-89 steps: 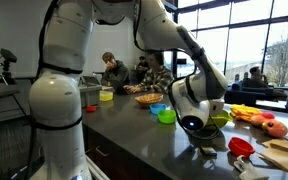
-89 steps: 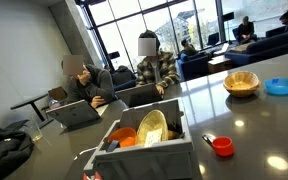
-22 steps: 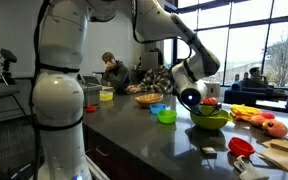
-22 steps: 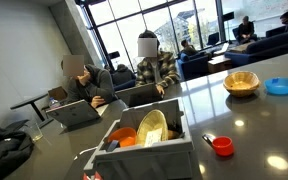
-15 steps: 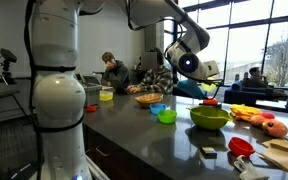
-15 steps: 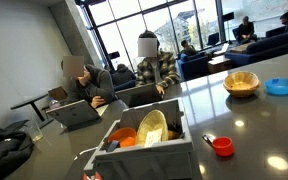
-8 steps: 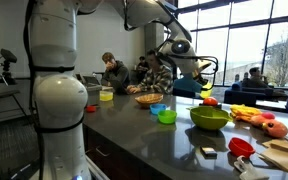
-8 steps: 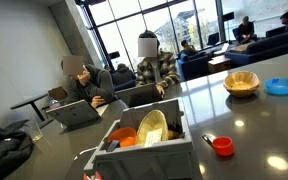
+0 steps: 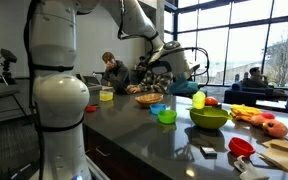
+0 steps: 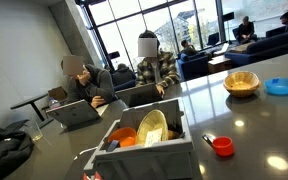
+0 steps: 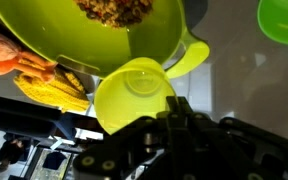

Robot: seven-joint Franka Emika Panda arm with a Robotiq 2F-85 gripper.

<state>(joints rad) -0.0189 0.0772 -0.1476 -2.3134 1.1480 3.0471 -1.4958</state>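
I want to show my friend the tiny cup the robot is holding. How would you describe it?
Start at the long dark counter and find the big lime-green bowl with brown crumbly food inside. Close to its rim, the gripper pinches a small cup. It is a paler, yellower green than the bowl, and far littler and empty.

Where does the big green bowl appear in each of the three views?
In an exterior view: big green bowl right of centre.
In an exterior view of the dark counter: not in it.
Wrist view: top left, above the light green cup.
Shared landmark: that counter.
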